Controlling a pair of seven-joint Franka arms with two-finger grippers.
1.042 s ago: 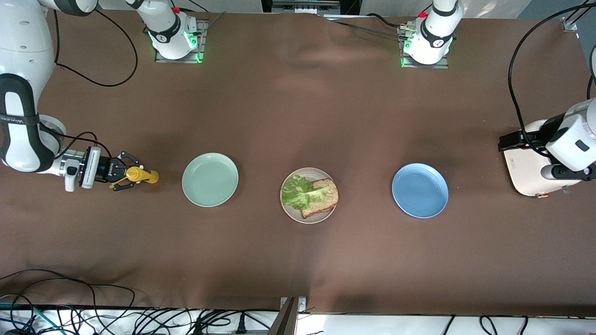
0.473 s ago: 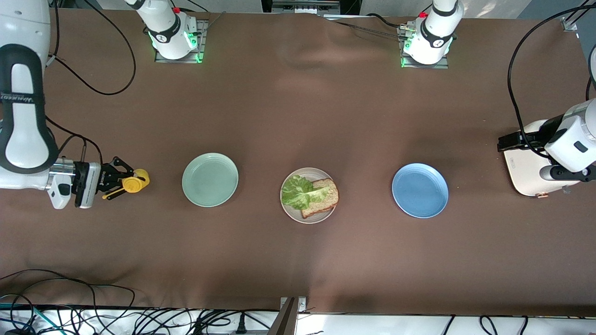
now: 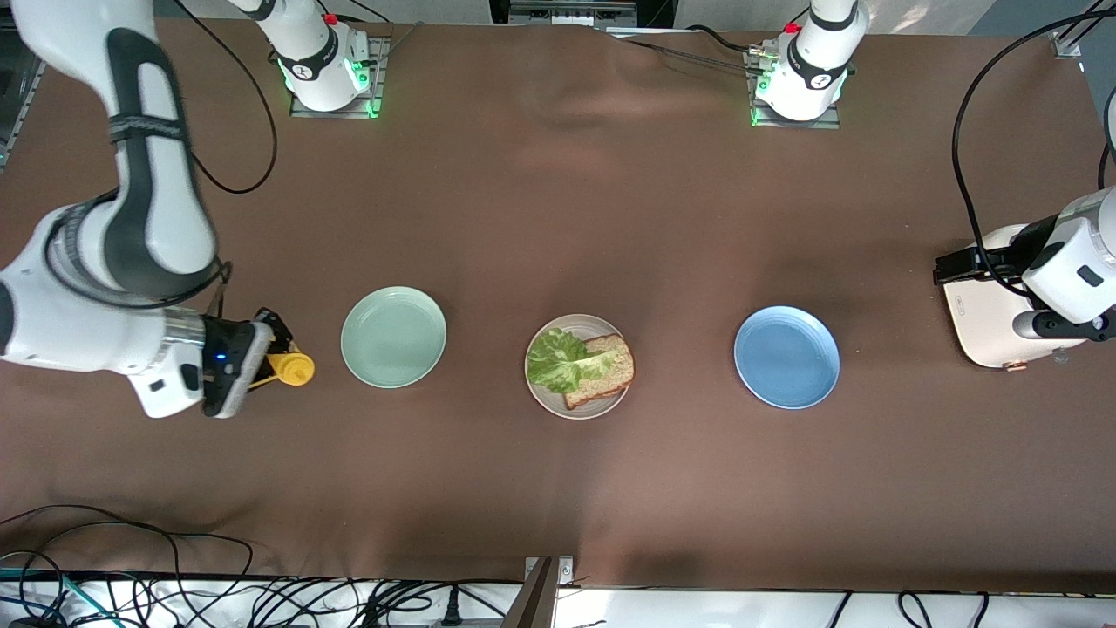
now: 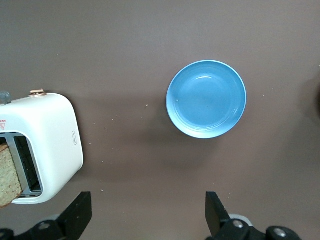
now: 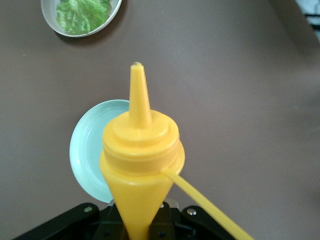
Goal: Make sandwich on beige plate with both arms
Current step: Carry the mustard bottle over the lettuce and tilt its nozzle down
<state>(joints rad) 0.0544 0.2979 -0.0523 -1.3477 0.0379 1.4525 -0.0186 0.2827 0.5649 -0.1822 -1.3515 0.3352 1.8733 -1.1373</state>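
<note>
The right gripper [image 3: 272, 365] was clamped on a yellow bottle [image 3: 292, 370] beside the mint plate [image 3: 393, 337]. The left gripper [image 4: 147, 212] hung wide open over the toaster [image 3: 985, 314], apparently waiting. The beige plate [image 3: 579, 406] held bread [image 3: 603, 371] and lettuce [image 3: 558, 359].

High front camera, two wrist cameras

A brown cloth [image 3: 558, 218] covers the whole table, faintly creased. Black cables [image 3: 174, 567] tangle on the pale floor along its near edge.
</note>
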